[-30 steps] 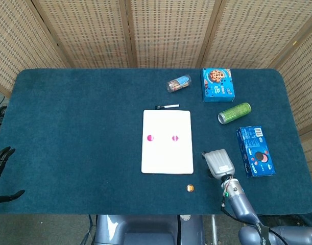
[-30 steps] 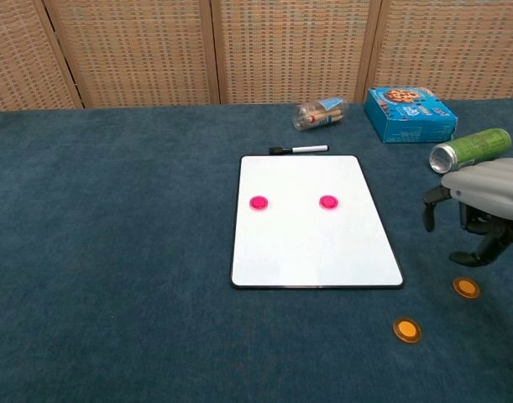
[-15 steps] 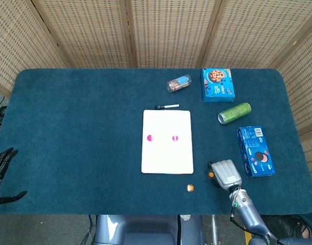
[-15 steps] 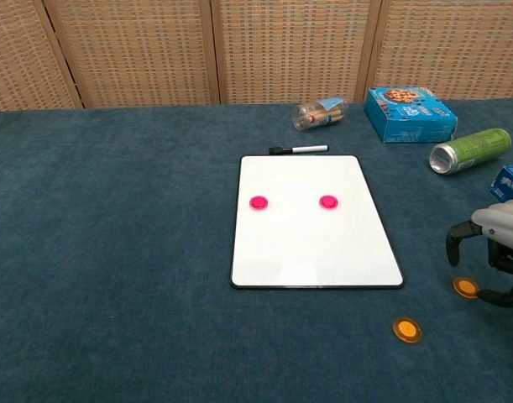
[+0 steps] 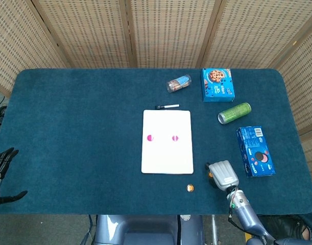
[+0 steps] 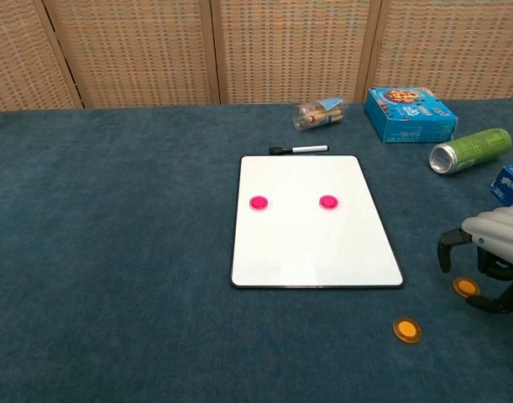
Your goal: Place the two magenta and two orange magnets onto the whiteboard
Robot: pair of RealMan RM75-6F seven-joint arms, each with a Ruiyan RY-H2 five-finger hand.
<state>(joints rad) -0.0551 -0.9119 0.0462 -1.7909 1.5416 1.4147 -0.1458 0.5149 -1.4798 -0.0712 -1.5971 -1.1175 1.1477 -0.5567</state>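
Note:
The whiteboard (image 6: 315,220) (image 5: 167,141) lies flat mid-table with two magenta magnets (image 6: 259,202) (image 6: 327,201) on it. Two orange magnets lie on the cloth right of its near corner: one (image 6: 406,329) (image 5: 190,188) alone, the other (image 6: 466,287) under my right hand (image 6: 491,252) (image 5: 223,174). That hand hovers just over this magnet with its fingers spread around it, holding nothing. My left hand (image 5: 1,173) is held open at the table's far left edge, seen only in the head view.
A black marker (image 6: 298,149) lies along the whiteboard's far edge. Behind it are a tipped clear jar (image 6: 319,112) and a blue cookie box (image 6: 409,114); a green can (image 6: 469,149) lies to its right. Another blue box (image 5: 255,151) lies right of my right hand.
My right hand has come down and toward the table's near edge, from beside the whiteboard's right side to over the right orange magnet. Magnets and left hand have not moved.

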